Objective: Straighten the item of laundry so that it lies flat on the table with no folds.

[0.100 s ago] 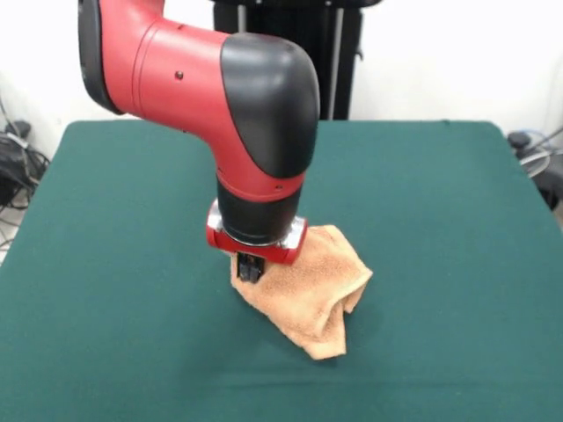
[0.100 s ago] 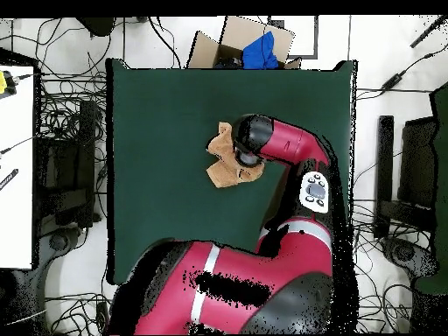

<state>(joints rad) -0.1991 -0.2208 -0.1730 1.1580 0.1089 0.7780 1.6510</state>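
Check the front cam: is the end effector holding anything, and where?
Cannot be told. The end effector sits down on the crumpled towel at its edge nearest the arm, but the wrist hides whether it grips the cloth.

No readable text

No words, labels, brands or numbers can be read on anything in either view.

White wall (image 1: 440,53) behind. Pale floor (image 2: 367,131) strewn with black cables (image 2: 66,79). Cardboard box (image 2: 249,39) holding blue cloth (image 2: 260,51); white desk (image 2: 16,166) alongside.
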